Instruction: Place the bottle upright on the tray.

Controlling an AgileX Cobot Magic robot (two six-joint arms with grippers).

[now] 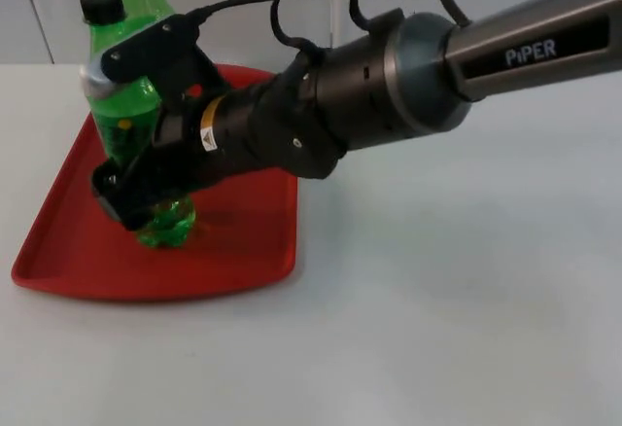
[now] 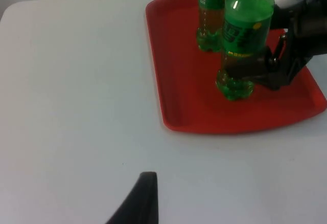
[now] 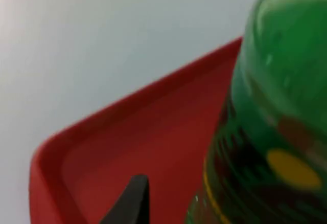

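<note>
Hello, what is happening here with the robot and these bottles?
The right gripper holds a green plastic bottle with a black cap around its lower body, standing upright on the red plastic tray. A second green bottle stands upright just behind it on the same tray. The left gripper waits over the white table, beside the tray.

Glossy translucent green plastic bottle [image 1: 121, 115] (matt black cap), smooth red plastic tray [image 1: 68, 241], matt white table [image 1: 437, 300]
</note>
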